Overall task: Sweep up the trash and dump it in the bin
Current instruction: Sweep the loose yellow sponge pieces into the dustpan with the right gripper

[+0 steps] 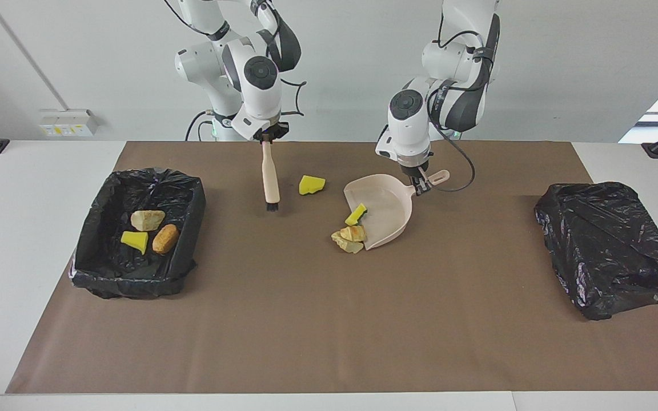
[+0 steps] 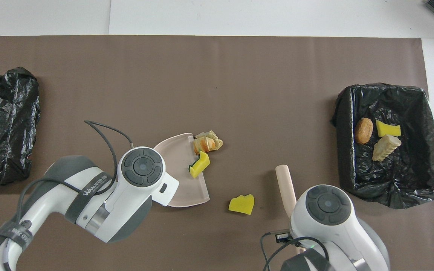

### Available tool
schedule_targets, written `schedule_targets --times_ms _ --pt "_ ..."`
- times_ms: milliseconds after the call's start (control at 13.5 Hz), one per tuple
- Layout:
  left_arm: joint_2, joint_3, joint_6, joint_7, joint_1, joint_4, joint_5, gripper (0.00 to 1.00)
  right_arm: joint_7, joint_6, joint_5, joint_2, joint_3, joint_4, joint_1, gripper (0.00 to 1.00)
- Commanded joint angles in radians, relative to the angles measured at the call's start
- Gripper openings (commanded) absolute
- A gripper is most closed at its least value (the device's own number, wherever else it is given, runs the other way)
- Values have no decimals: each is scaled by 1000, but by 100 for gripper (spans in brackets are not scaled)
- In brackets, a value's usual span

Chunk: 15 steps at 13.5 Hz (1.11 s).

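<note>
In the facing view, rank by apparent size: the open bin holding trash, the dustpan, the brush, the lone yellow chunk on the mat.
Largest to smallest:
1. Open bin
2. Dustpan
3. Brush, long but thin
4. Lone yellow chunk
The brush is held roughly level, raised off the mat, so its length may look exaggerated.

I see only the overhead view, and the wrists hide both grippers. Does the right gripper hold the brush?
Observer: Yes. The right gripper is shut on the handle of the brush, which is held roughly level.
Operator: Where do its bristles point?
Observer: The black bristles point down at the mat, beside the loose yellow chunk.
Operator: And the left gripper?
Observer: The left gripper is shut on the handle of the dustpan.
</note>
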Motion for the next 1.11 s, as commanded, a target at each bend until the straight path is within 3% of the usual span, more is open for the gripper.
schedule_targets --times_ms 0,517,812,1034 --pt "-35 0 30 5 17 -41 19 0 105 92 17 38 14 -36 37 0" --pt "-21 1 55 141 52 -32 25 0 -27 423 369 192 16 3 180 0" --pt "-19 0 56 162 72 -32 90 0 -123 503 560 268 14 106 180 0" --pt "-19 0 58 162 68 -32 91 0 -117 514 574 314 14 189 180 0"
